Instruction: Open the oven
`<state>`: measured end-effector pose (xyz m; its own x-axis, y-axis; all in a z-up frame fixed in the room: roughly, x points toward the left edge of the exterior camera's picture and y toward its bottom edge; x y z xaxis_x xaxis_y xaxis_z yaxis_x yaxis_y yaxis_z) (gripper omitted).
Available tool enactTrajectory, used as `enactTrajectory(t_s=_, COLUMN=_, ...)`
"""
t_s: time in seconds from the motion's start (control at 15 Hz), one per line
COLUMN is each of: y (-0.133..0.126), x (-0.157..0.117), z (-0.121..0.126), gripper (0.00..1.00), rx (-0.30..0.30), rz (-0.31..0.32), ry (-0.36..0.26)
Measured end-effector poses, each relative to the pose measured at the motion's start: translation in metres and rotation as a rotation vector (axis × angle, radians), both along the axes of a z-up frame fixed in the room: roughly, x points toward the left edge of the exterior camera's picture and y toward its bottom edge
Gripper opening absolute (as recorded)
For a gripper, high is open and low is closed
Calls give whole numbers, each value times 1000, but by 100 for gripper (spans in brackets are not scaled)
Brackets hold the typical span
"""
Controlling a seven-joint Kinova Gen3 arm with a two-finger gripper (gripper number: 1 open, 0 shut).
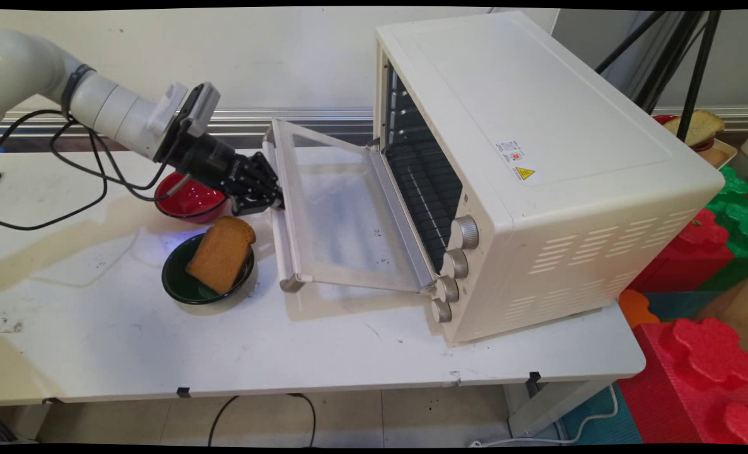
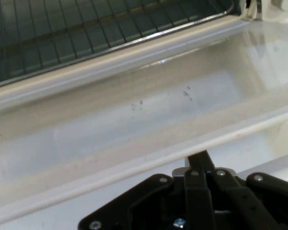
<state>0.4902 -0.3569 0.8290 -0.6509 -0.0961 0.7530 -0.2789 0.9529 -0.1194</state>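
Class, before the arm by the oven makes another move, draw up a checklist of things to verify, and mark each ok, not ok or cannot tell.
1. Oven door folded fully down: ok.
2. Gripper at the door handle: ok.
3. Fingers closed around the handle: cannot tell.
4. Wire rack inside the oven bare where visible: ok.
5. Bread slice leaning in the green bowl, apart from the door: ok.
6. Red bowl clear of the arm: cannot tell, the gripper overlaps it.
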Motion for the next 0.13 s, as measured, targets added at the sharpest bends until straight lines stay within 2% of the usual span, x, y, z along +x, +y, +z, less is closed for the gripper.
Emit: enactTrajectory(t_s=0.13, y=3, x=4, z=-2, gripper=0, rx=4, rz=3, ry=-2)
